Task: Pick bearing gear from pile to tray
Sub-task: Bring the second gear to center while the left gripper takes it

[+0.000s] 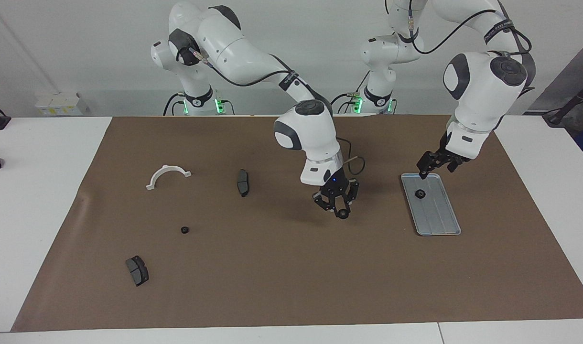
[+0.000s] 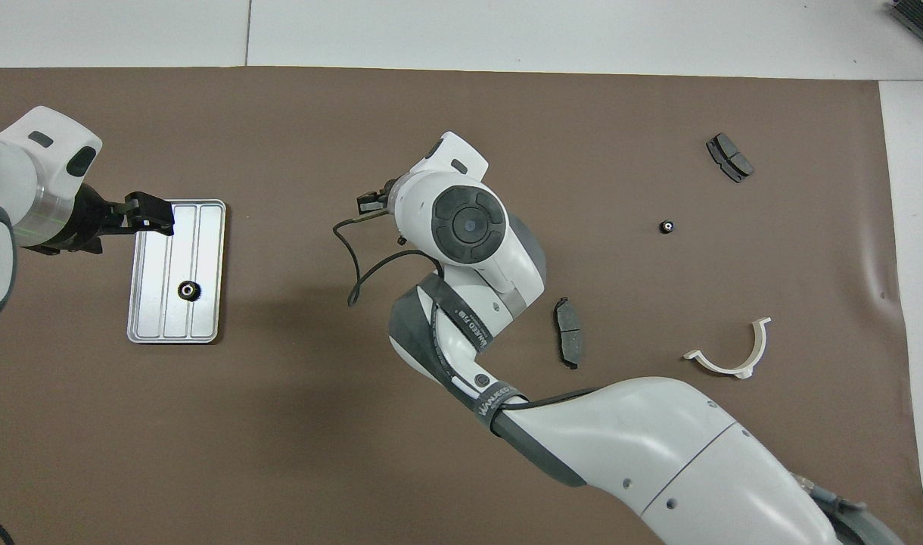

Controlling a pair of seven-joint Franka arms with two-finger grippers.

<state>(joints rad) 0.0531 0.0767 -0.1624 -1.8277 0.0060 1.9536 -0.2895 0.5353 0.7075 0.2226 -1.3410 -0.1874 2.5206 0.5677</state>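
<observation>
- While the right gripper [image 1: 338, 210] hangs over bare brown mat [image 1: 282, 267] mid-table, its fingers are pinched narrow on a small black ring [image 1: 341, 214], carried clear of the surface.
- Up at the left arm's end, the left gripper [image 1: 435, 168] hovers over the tray's [image 1: 439, 220] end away from the robot, fingers spread wide, nothing in them.
- One ring is home: the delivered ring [image 1: 420, 193] lies on the ridged tray floor, at about six o'clock from the left gripper in the facing view.
- Over at the right arm's end, the pile is scattered: a loose ring [image 1: 185, 230] lies alone on the mat.
- In the facing view, the white bracket [image 1: 168, 175] sits at eleven o'clock from it, one brake pad [image 1: 242, 182] at two o'clock, the other pad [image 1: 137, 270] at seven o'clock, all well apart.
</observation>
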